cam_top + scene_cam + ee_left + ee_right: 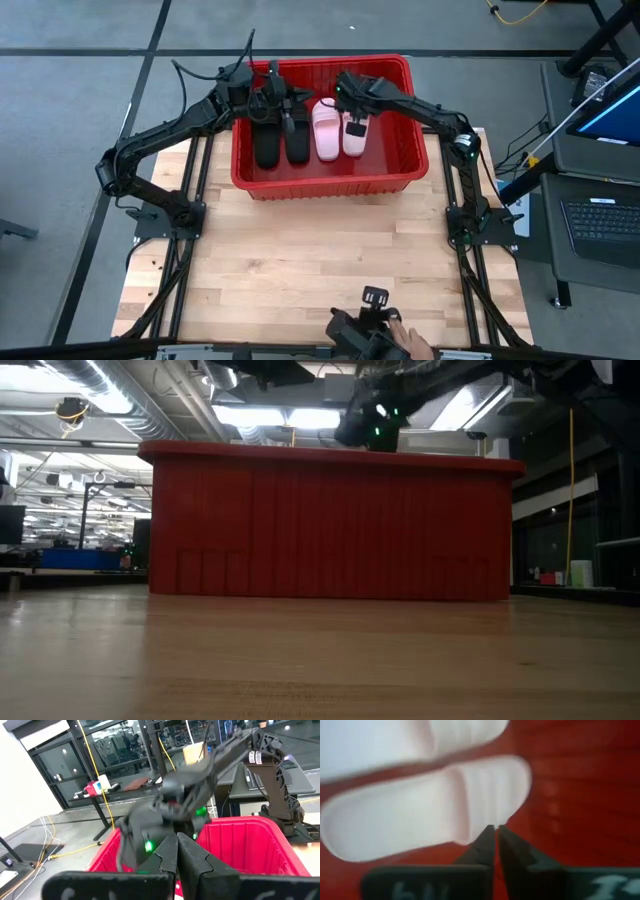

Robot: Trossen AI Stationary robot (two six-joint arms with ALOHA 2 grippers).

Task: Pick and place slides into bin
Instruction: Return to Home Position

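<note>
The right gripper (493, 831) is clenched on nothing, its fingers pressed together just above a pink slide (430, 805) lying in the bin (570, 795). The left gripper (176, 840) is likewise pinched together and empty, facing the right arm (272, 765) across the bin. Only the high view shows all four slides. Two black slides (266, 140) lie side by side at the left and two pink ones at the right, all inside the bin, with both grippers hovering over them. The low view shows only the bin's wall standing on the table (320, 660). There the slides are hidden, and an arm's green lights (378, 420) glow above the rim.
</note>
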